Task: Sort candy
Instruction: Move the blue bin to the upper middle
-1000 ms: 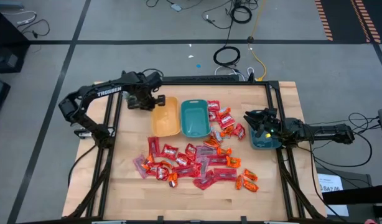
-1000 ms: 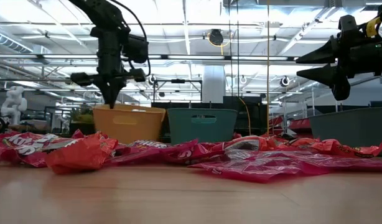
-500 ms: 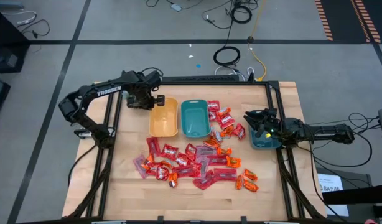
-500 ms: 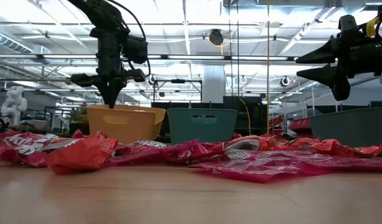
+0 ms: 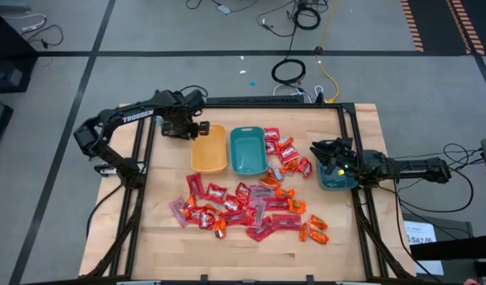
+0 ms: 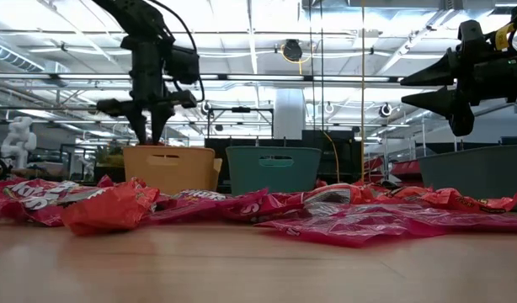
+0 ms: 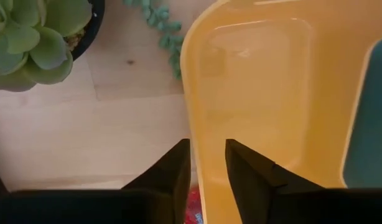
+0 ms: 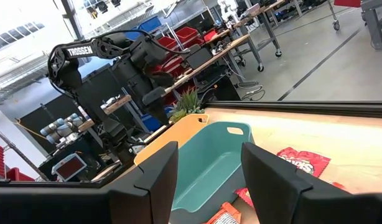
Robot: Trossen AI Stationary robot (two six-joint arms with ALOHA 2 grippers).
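We see a table (image 5: pixel 164 245) of pale wood, matt, with faint grain and plank seams. On it the yellow bin (image 5: pixel 210 149) and, just beside it, the teal bin (image 5: pixel 247 150) look like smooth moulded plastic with a soft sheen. The candy (image 5: pixel 243 204) near the bins is wrapped in crinkled glossy foil. The left gripper (image 7: pixel 206 163) by the yellow bin has matt black fingers.

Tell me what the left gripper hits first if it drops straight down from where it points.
Most likely the yellow bin's rim: the left gripper straddles that wall, fingers slightly parted. Depth is uncertain.
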